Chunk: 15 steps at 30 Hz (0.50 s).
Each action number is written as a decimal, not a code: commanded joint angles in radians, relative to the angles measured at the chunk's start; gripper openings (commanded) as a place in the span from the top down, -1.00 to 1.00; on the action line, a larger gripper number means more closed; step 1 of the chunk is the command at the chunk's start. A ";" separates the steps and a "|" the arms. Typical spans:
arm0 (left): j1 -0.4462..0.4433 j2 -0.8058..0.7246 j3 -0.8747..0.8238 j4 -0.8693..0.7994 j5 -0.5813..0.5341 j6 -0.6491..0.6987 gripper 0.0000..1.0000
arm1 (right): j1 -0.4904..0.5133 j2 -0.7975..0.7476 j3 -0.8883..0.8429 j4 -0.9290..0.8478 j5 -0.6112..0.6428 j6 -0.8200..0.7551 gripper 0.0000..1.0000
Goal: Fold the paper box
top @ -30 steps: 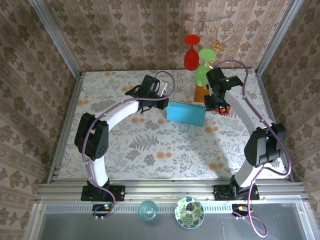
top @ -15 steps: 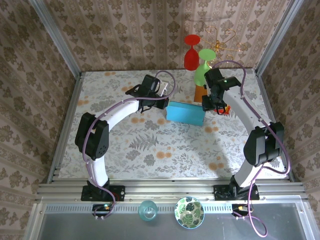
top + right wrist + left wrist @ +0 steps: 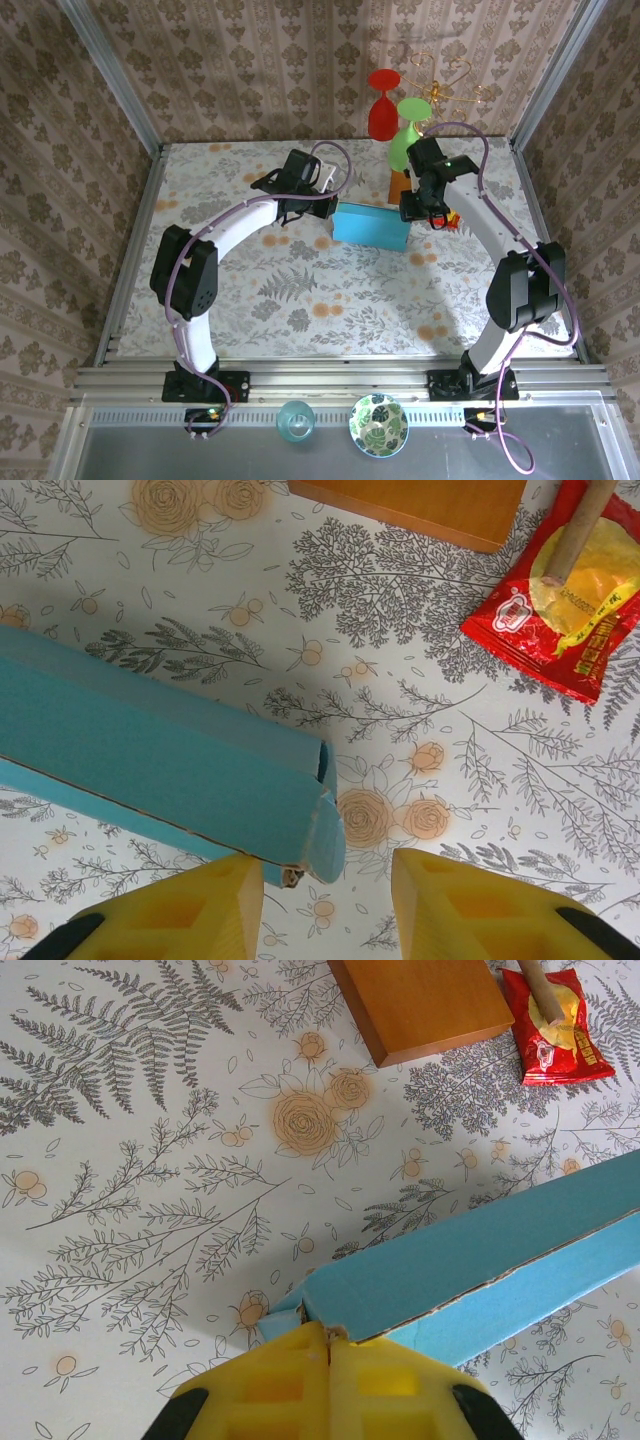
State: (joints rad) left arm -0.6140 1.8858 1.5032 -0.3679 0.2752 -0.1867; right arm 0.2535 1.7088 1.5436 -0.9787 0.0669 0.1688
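The left gripper's (image 3: 328, 1332) yellow fingers (image 3: 270, 1385) are pressed together at the bottom of the left wrist view. A corner of the paper box (image 3: 480, 1260) touches their tips; I cannot tell whether any cardboard is caught between them. The box lies on the flowered table (image 3: 120, 1210) as a long blue sleeve running up to the right, and its inside is hidden. Beyond it sit a brown block (image 3: 420, 1005) and a red snack packet (image 3: 555, 1020).

In the right wrist view, the right gripper's (image 3: 328, 865) fingers (image 3: 190, 910) are spread apart. The box's folded end lies between them, close to one finger and well clear of the other. A slit at that end shows only darkness inside. A brown stick (image 3: 580, 525) lies across the packet.

From the top view, the box rests towards the far side of the table between the two grippers, one at each end. At the near edge stand a clear blue glass (image 3: 296, 420) and a leaf-patterned bowl (image 3: 379, 424), its patterned inside showing. A red goblet (image 3: 383, 105) and a green goblet (image 3: 408, 135) stand at the far edge.
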 commanded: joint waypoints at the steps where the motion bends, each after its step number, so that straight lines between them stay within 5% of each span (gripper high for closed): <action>1: -0.016 0.065 -0.021 -0.170 0.001 0.016 1.00 | 0.006 0.015 -0.028 0.016 -0.009 0.019 0.23; 15: -0.018 0.063 -0.020 -0.176 0.003 0.020 1.00 | 0.006 0.017 -0.007 0.014 0.034 0.028 0.49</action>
State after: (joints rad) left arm -0.6186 1.8862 1.5070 -0.3794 0.2794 -0.1864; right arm 0.2535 1.7187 1.5085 -0.9478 0.0742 0.1894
